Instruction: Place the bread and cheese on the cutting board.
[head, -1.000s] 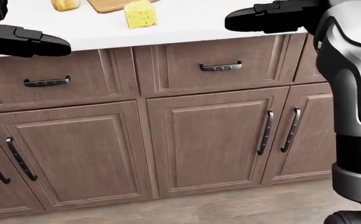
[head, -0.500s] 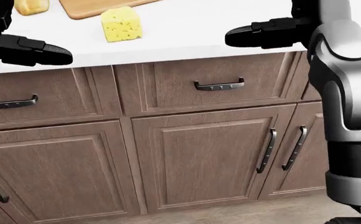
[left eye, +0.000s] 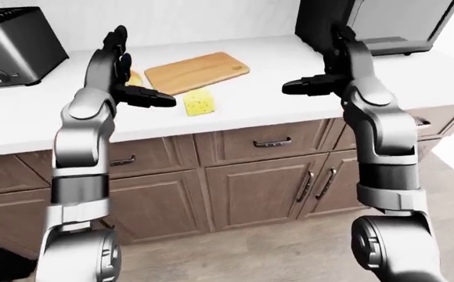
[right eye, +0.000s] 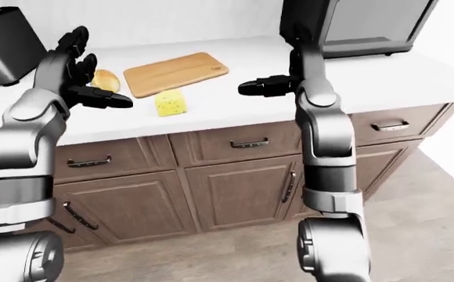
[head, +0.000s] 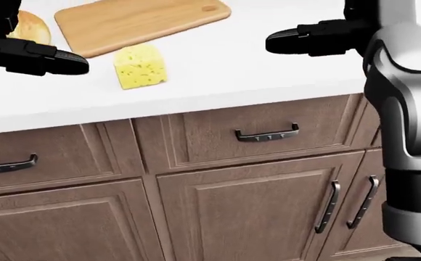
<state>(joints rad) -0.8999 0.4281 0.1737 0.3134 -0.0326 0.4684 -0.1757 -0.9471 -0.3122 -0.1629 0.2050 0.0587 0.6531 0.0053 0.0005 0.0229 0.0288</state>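
Observation:
A wooden cutting board [head: 141,20] lies on the white counter [head: 232,70]. A yellow cheese wedge [head: 140,66] sits just below the board's lower edge. A round bread roll [head: 30,27] rests left of the board, partly hidden by my left hand. My left hand [head: 47,57] hovers open above the counter beside the roll, holding nothing. My right hand [head: 301,39] floats open over the counter, well to the right of the cheese, fingers pointing left.
A black appliance [left eye: 12,44] stands at the counter's far left. A dark microwave [left eye: 383,23] stands at the upper right. Brown drawers and cabinet doors [head: 254,196] with dark handles fill the space below the counter edge.
The camera has moved closer and tilted up: the counter, board and cheese slid down into view, and more of the bread roll now shows. Both hands stay raised and open.

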